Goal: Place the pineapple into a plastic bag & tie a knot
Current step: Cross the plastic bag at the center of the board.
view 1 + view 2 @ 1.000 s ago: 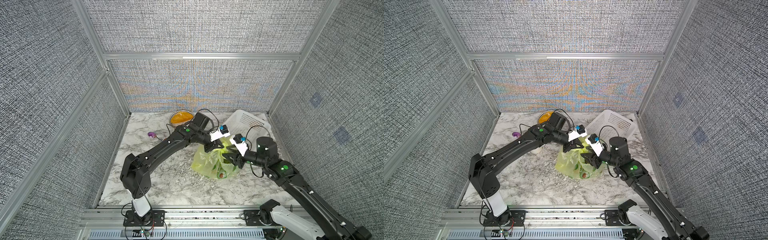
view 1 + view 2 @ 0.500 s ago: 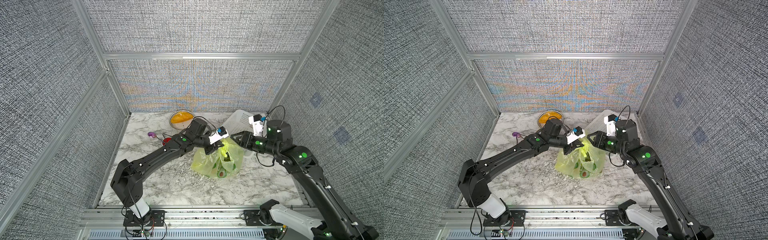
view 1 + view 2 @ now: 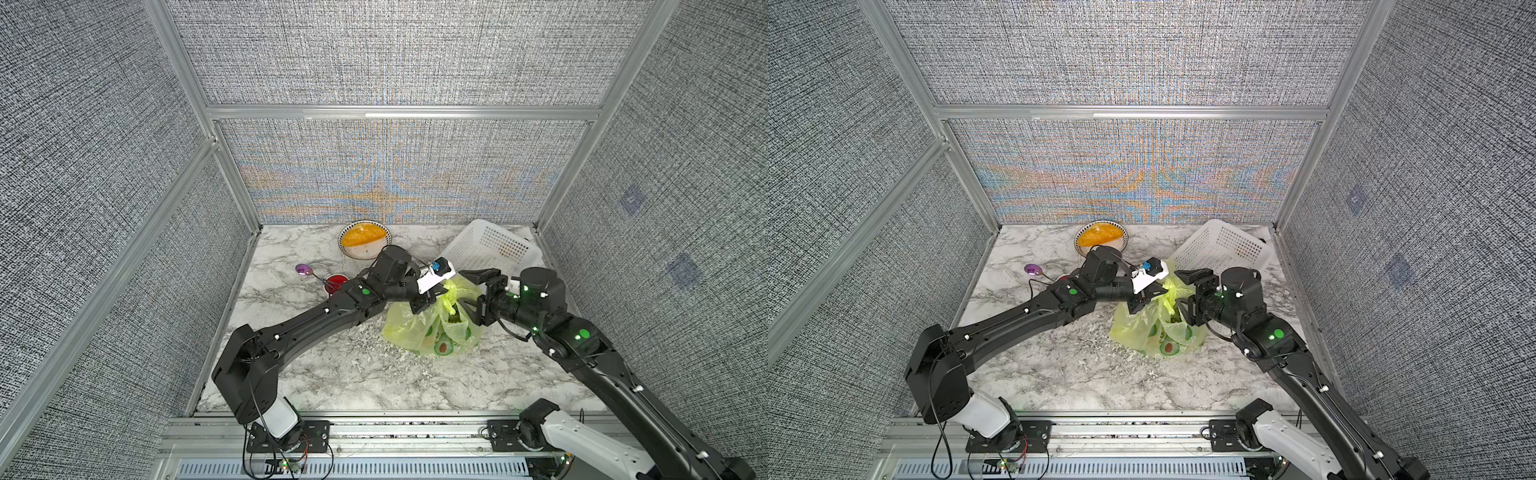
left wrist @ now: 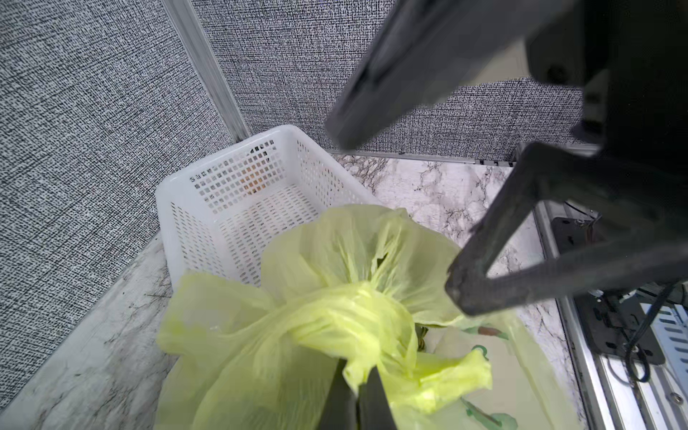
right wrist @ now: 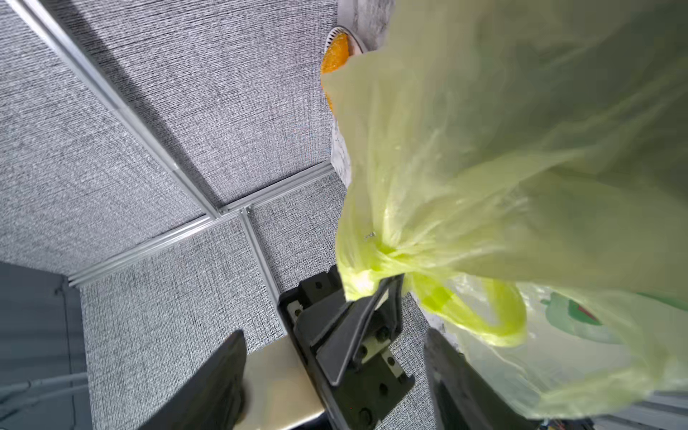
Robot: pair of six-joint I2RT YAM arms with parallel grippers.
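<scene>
Left fingers [image 4: 374,405] pinch knot [image 4: 353,316] (tips buried).

Nothing here that I can actually read. The closest thing is the print on the plastic bag [image 3: 419,328]: a cut avocado picture [image 3: 444,345] shows in both top views and the wrist views catch bits of green print [image 4: 480,352], but no letters, brand or number come out legible. The white perforated basket [image 3: 486,249] doesn't give me a readable label either, just its grid of holes.
</scene>
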